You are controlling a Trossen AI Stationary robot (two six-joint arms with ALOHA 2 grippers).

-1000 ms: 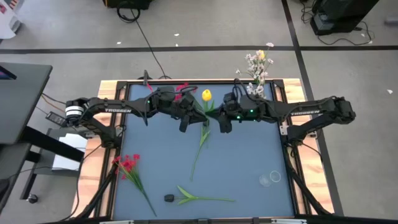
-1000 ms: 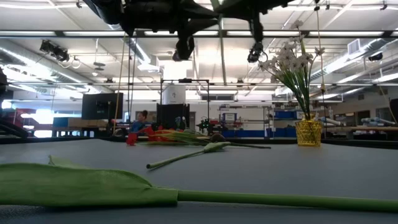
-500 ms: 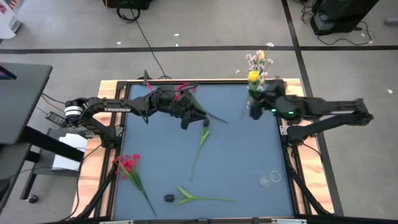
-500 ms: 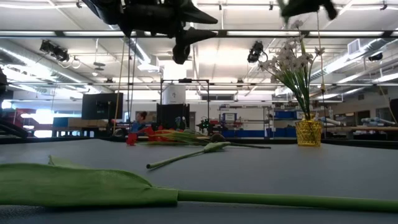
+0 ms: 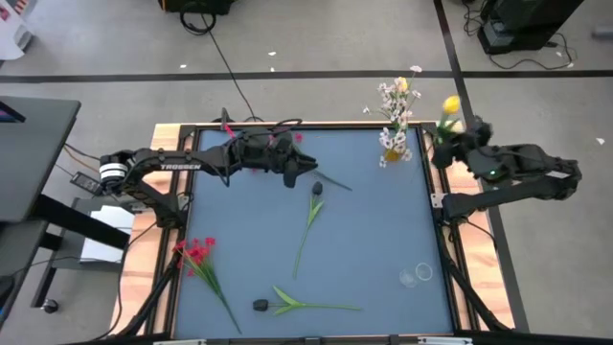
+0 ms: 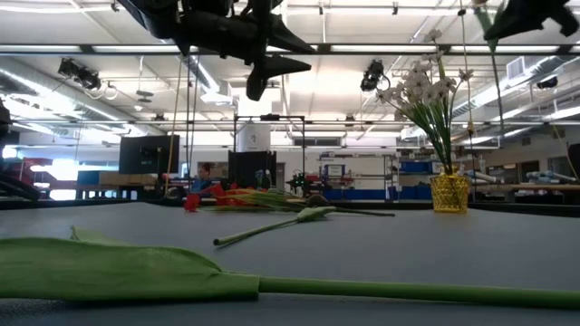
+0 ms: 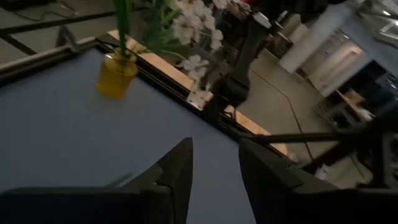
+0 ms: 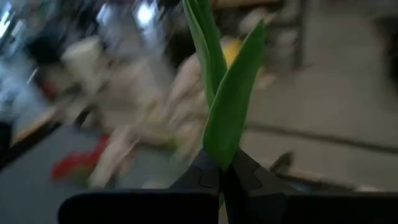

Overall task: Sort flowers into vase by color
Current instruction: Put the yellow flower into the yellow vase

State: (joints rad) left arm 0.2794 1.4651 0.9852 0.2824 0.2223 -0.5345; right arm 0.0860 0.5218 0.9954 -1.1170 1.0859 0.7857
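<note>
A: What changed over the last second?

B: A second ago both grippers met over the middle of the far edge with the yellow tulip (image 5: pixel 450 103) between them. Now the left gripper (image 5: pixel 308 173) has let go and hangs released, fingers (image 7: pixel 180 163) apart and empty. The right gripper (image 5: pixel 450 129) has swung away past the table's (image 5: pixel 383 230) right edge, clenched on the tulip's stem.

A: Anything readable?

B: "TROSSEN" in white along the left arm's forearm in the high view. Nothing else I can make out.

A: How do the flowers lie, left to right?

B: The red flowers (image 5: pixel 196 253) sit near the left edge, stem running toward the near side. A dark-headed bud (image 5: pixel 261 305) lies near the front, its stem pointing right. Another dark-headed stem (image 5: pixel 311 216) lies mid-table, head toward the far edge, long axis near to far. The white spray (image 5: pixel 393 105) stands upright in the yellow vase (image 5: pixel 392 152) at the far right. The held tulip's head points away from the table.
</note>
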